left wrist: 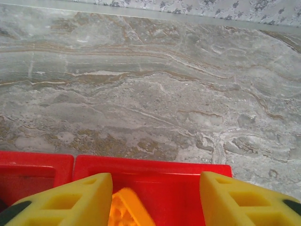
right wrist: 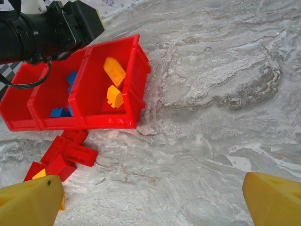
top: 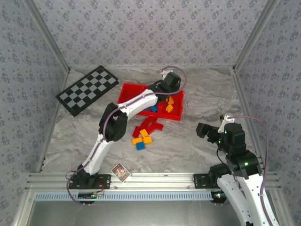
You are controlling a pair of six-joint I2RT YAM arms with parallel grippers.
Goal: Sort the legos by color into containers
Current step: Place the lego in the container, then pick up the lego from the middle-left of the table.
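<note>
Legos [top: 143, 133] unsorted sit on table [top: 197, 103] just base-side of tray [top: 128, 93], behind left gripper [left wrist: 155, 197], jaws parted over orange brick [left wrist: 124, 209] in right bin [right wrist: 96, 101]; right gripper [right wrist: 153, 202] wide open, farther off.

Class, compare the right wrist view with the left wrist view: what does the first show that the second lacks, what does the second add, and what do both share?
The right wrist view offers loose red bricks on the table by the tray and blue bricks in the middle compartment. The left wrist view offers instead a close view of the left gripper's jaws, open above the tray. Both share the red tray, the marble table and an orange-yellow brick lying in the tray.
</note>
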